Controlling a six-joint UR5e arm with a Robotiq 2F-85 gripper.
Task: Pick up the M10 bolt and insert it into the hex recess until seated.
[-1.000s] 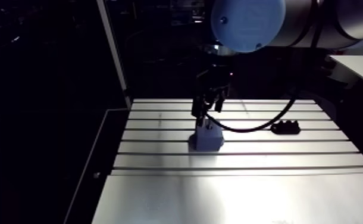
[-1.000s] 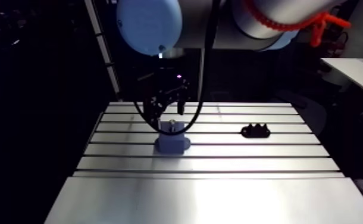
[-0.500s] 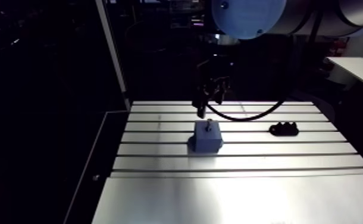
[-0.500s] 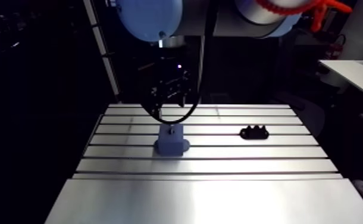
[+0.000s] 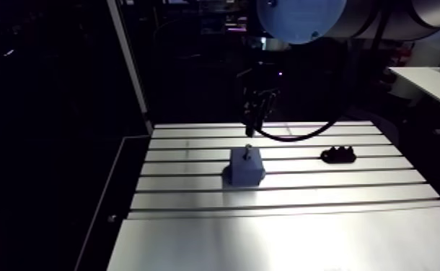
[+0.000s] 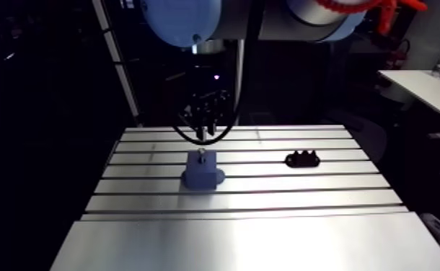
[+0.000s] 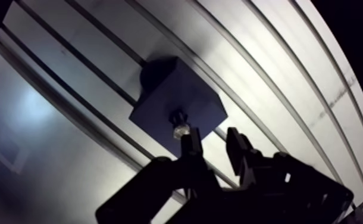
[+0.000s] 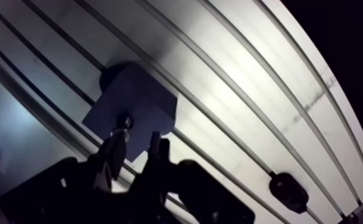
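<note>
A blue block [image 5: 246,167] stands on the slotted table [image 5: 280,216], near the middle of its width. The M10 bolt [image 7: 180,127] sticks upright out of the block's top face, its metal end catching the light. My gripper [image 7: 213,143] hangs in the air above the block and bolt and touches neither. Its two dark fingers [image 7: 191,146] stand a small way apart with nothing between them, so it is open. In the arm view the gripper [image 6: 205,132] hovers a little over the bolt [image 6: 202,153].
A small black lumpy part [image 5: 338,154] lies on the table to the right of the block, also seen in the wrist view as the black part [image 8: 288,192]. The table's dark left edge [image 5: 122,194] drops off well to the left of the block.
The gripper has risen from around the bolt to just above the block, leaving the bolt standing in it. Its fingers have come closer together. The camera has shifted slightly.
</note>
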